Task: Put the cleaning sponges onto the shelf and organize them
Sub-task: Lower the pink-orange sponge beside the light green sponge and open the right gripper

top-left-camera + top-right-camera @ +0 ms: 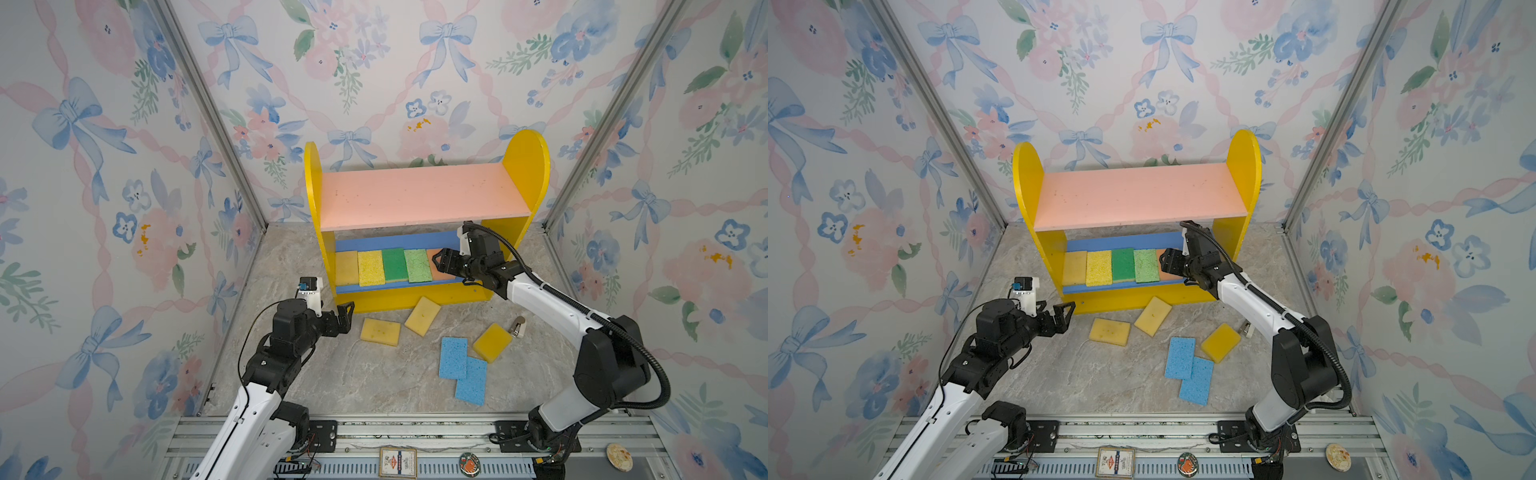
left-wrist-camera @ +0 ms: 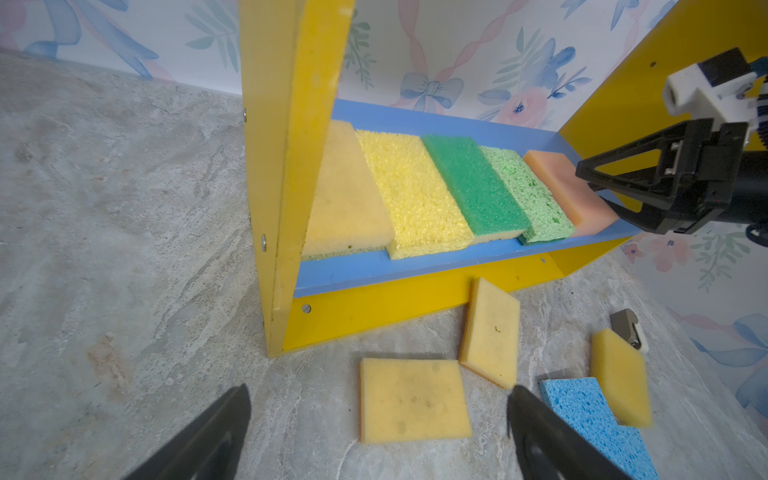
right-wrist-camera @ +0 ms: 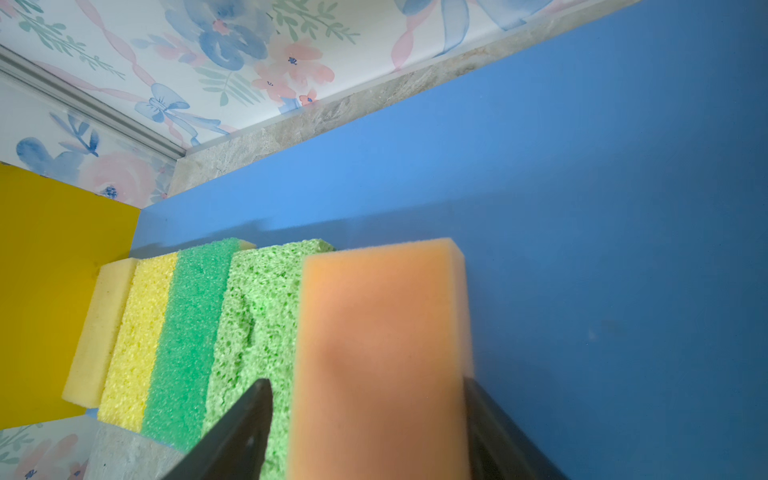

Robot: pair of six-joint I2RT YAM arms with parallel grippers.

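The shelf (image 1: 419,195) (image 1: 1133,195) stands at the back with its pink upper board bare. On its blue lower board (image 3: 582,187) lie a pale yellow sponge (image 1: 347,268), a yellow one (image 1: 371,268), a dark green one (image 1: 394,264), a light green one (image 1: 418,266) and an orange sponge (image 3: 382,353) (image 2: 569,191). My right gripper (image 1: 436,259) (image 3: 365,382) straddles the orange sponge, open, with a gap at one finger. Three yellow sponges (image 1: 380,331) (image 1: 422,316) (image 1: 492,343) and two overlapping blue sponges (image 1: 453,357) (image 1: 471,382) lie on the table. My left gripper (image 1: 345,318) (image 2: 379,390) hovers open and empty beside the nearest yellow sponge (image 2: 413,399).
A small grey and white object (image 1: 518,326) lies on the table near the right arm. The shelf's left side panel (image 2: 286,166) stands close to my left gripper. Papered walls close in both sides and the back. A metal rail (image 1: 415,432) runs along the front.
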